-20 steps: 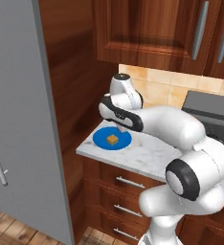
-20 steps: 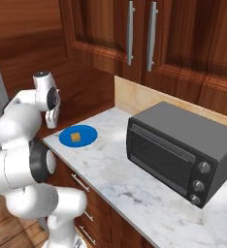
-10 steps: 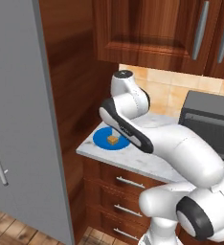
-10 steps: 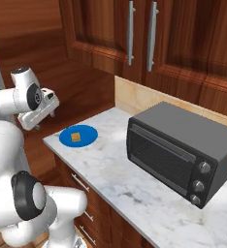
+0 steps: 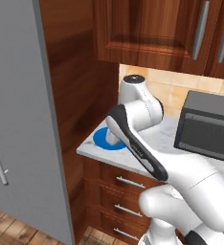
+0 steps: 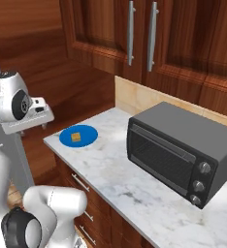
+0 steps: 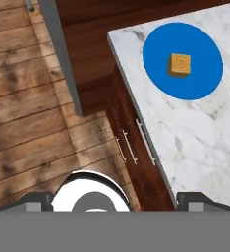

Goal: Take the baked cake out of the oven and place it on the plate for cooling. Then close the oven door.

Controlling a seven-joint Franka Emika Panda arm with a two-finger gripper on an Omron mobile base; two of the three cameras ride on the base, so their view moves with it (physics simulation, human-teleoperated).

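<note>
One cake [image 6: 76, 137] lies already on the blue plate [image 6: 89, 140] at the counter's [image 6: 135, 193] corner, so this part looks done. The countertop oven [image 6: 181, 151] with its door [image 6: 159, 160] looks shut in the right base view. The gripper [image 7: 115, 199] stands wide and empty; the hand view adds the wooden floor [image 7: 33, 123].

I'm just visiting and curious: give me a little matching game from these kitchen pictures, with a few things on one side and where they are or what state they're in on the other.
Things:
1. cake
2. plate
3. countertop oven door
4. gripper

States or places:
A. closed
B. blue, near the counter's end
C. open, holding nothing, out past the counter's edge
D. sitting on the plate

Pairs: 1-D, 2-B, 3-A, 4-C
</note>
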